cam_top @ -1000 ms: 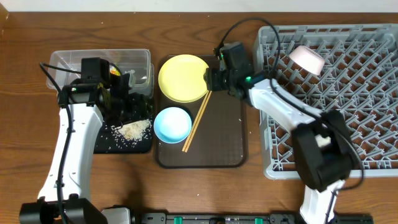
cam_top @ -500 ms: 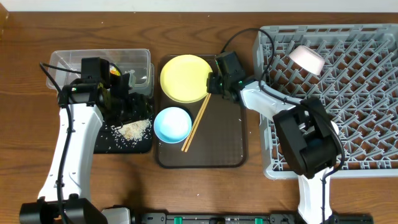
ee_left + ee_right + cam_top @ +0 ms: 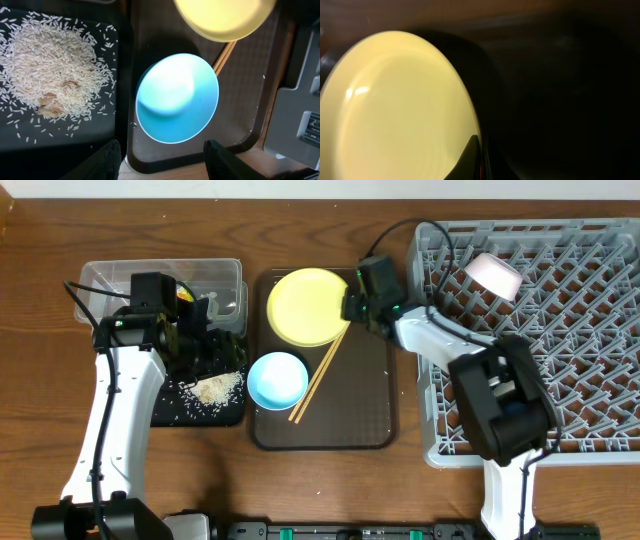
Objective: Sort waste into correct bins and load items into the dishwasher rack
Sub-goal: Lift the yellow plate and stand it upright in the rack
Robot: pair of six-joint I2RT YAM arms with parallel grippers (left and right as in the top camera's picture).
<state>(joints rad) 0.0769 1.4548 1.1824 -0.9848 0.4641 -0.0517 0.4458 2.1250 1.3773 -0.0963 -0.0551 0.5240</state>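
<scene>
The yellow plate (image 3: pixel 306 307) lies at the back of the brown serving tray (image 3: pixel 350 430), and my right gripper (image 3: pixel 347 308) is shut on its right rim. In the right wrist view the plate (image 3: pixel 395 110) fills the left side, with the gripper (image 3: pixel 479 161) clamped on its edge. A light blue bowl (image 3: pixel 277 380) and wooden chopsticks (image 3: pixel 320 372) lie on the same tray. My left gripper (image 3: pixel 165 162) hangs open over the black tray, left of the bowl (image 3: pixel 177 97), holding nothing. Rice scraps (image 3: pixel 50 75) are heaped on the black tray (image 3: pixel 170 412).
The grey dishwasher rack (image 3: pixel 560 360) fills the right side, with a small pale cup (image 3: pixel 492 275) in its back left part. A clear tub (image 3: pixel 110 275) stands behind the black tray, with an orange bit of wrapper (image 3: pixel 185 294) showing inside it.
My right gripper has shut on the yellow plate's rim. The plate has slid a little to the right with it. The left arm has not moved.
</scene>
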